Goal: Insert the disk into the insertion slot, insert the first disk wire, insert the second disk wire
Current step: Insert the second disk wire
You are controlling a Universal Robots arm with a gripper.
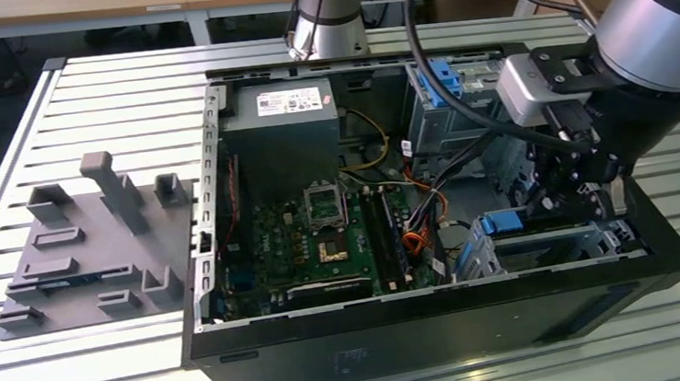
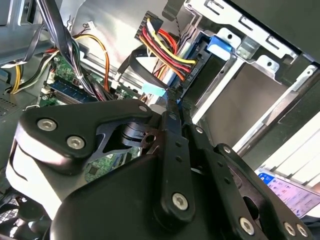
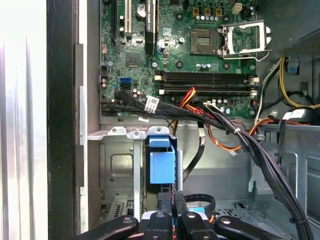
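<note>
My gripper (image 1: pixel 577 199) reaches down into the open computer case at the exterior view's right, over the silver insertion slot (image 1: pixel 557 247). In the second wrist view the black fingers (image 2: pixel 173 115) are pressed together at a flat black disk wire with a pale teal plug (image 2: pixel 154 91). Just past it, a plug with red, yellow and black wires (image 2: pixel 167 47) sits against the slot's (image 2: pixel 250 82) open end. The disk lies inside; I see little more than its blue carrier edge (image 2: pixel 220 45). In the first wrist view the gripper (image 3: pixel 173 199) hangs below a blue plastic piece (image 3: pixel 162 161).
The motherboard (image 1: pixel 319 234) fills the case's middle, and the power supply (image 1: pixel 279 122) sits at the back. Loose cable bundles (image 3: pixel 210 112) cross between board and slot. A taller metal bay (image 1: pixel 449 98) stands behind. A grey fixture plate (image 1: pixel 93 254) lies on the slatted table.
</note>
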